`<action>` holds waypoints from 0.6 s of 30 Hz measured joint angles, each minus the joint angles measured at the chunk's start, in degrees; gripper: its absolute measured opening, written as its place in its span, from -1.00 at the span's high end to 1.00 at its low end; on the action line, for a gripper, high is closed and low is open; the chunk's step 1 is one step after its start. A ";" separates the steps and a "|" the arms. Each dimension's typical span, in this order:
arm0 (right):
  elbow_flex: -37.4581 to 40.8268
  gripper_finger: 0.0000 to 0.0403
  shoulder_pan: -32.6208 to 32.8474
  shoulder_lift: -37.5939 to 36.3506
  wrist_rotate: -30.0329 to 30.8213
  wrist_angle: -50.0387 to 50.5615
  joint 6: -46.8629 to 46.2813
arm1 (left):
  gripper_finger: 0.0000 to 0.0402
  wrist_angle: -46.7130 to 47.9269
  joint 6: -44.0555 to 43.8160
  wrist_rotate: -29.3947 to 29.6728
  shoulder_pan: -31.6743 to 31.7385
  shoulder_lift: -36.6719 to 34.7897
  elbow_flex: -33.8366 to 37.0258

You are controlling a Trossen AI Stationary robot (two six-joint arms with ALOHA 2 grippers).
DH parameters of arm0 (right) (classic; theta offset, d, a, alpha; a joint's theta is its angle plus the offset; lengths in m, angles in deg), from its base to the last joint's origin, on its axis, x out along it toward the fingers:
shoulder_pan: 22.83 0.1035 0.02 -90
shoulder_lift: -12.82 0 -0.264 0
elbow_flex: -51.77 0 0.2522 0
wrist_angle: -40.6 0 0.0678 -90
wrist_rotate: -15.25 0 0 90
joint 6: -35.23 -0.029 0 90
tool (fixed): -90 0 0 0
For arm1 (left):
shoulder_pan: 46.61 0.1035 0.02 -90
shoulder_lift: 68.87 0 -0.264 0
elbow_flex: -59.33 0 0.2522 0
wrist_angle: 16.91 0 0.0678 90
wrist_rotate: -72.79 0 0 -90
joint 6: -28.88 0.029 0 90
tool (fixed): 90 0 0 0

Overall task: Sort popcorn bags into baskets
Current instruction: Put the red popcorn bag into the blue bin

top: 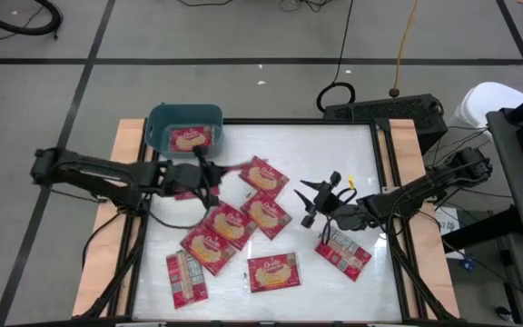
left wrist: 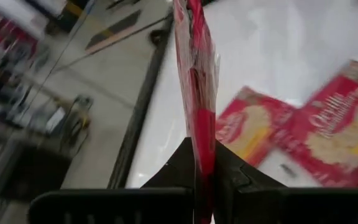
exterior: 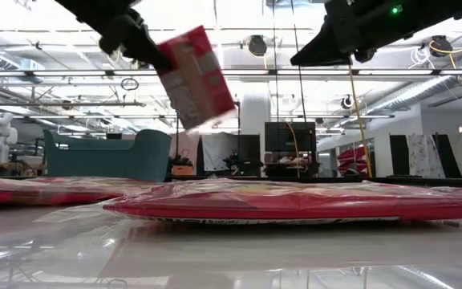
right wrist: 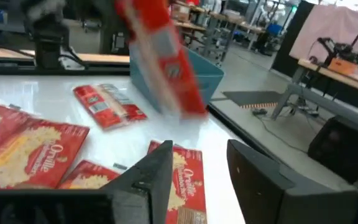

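Observation:
My left gripper [top: 209, 176] is just in front of the teal basket [top: 185, 116] and is shut on a red popcorn bag [exterior: 197, 76], which shows edge-on in the high view. One packet [top: 192, 139] lies inside the basket. Several more red packets lie flat on the white table, among them one [top: 263, 174] beside the held bag and one [top: 273, 271] near the front edge. My right gripper [top: 317, 196] hovers open above the table's right half, next to a packet [top: 343, 255], and touches nothing. My left gripper pinches the popcorn bag between its two fingers at one end [left wrist: 202, 134], the packet standing edge-on in the gap. The fingers [exterior: 139, 44] come slanting down from the table's left. The bag is lifted clear and hangs tilted below and beyond the fingertips.
Wooden strips [top: 123, 145] border the white table top at left and right. A black box and cables [top: 384, 111] sit beyond the far right corner. Bare white surface lies at the far middle of the table [top: 316, 145].

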 joint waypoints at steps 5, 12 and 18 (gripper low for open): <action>0.01 0.24 0.02 0.26 -0.41 2.25 -3.60 | 0.91 12.37 -6.96 6.02 1.69 -4.50 -5.35; 0.01 0.24 0.79 0.26 -3.58 2.63 -4.96 | 0.91 28.70 -15.35 13.55 5.92 -3.08 -15.56; 0.01 0.24 1.94 0.26 -3.55 2.90 -4.96 | 0.91 38.48 -23.23 16.25 11.43 0.46 -20.69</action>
